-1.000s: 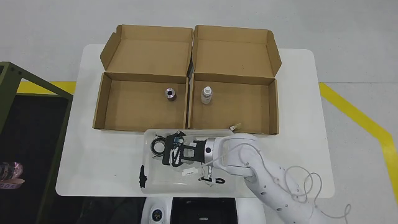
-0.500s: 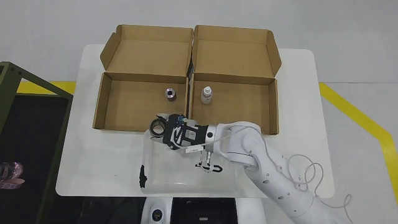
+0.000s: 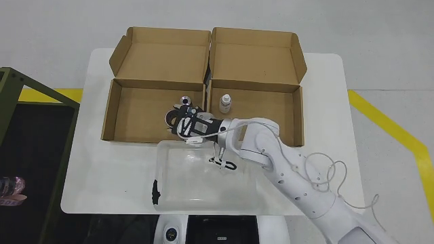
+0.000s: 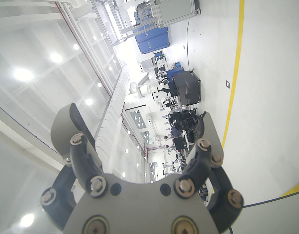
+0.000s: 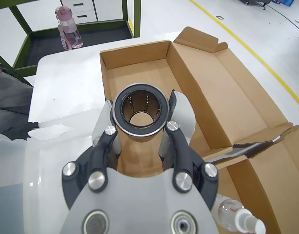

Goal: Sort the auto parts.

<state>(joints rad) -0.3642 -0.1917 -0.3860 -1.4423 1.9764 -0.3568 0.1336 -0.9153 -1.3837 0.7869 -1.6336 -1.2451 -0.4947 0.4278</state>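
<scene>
Carry-to-box step: right gripper (image 5: 142,104) was clamped on a linear bearing (image 5: 140,125), gripped by its sides, above the left cardboard box (image 3: 129,115) near its front wall, just beyond the clear bin (image 3: 169,183). Bearing was a short metal sleeve with black end rings and ball rows inside the bore (smooth, probably slippery). A matching bearing (image 3: 184,102) lay in that box; a spray bottle (image 3: 225,103) stood in the right box (image 3: 271,115). Next move likely called for lowering to the box floor, then releasing. Left gripper (image 4: 138,116) was spread wide, empty, aimed at the room
</scene>
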